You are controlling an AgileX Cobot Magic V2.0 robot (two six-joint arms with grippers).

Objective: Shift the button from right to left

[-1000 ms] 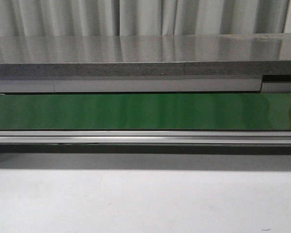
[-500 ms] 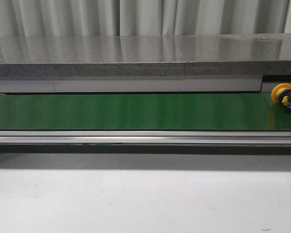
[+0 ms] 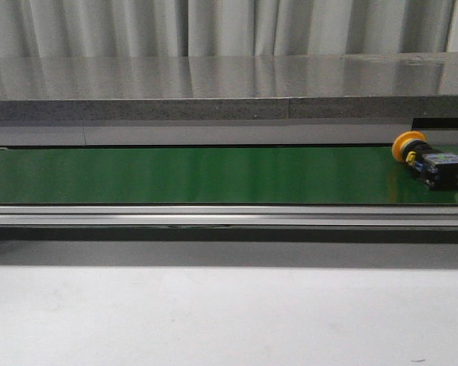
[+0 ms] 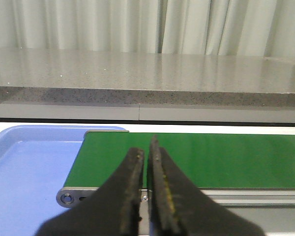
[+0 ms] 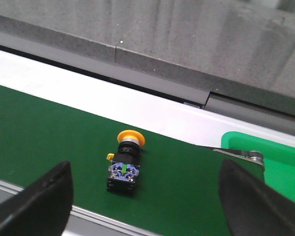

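Button (image 5: 125,160) lies on green belt (image 5: 49,128) beneath my wide-apart right end effector (image 5: 145,199); I should descend centred over its black body, left end effector (image 4: 146,189) pinched together.

The button (image 3: 428,159) is riding leftward on the green belt (image 3: 214,175), now lying fully in the front view with cap and black body showing, where earlier only its yellow edge was peeking in at the right.

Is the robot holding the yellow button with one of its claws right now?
No, nothing is held. The button lies alone on the green belt, between the wide-open right gripper fingers, untouched. The left gripper is shut on nothing.
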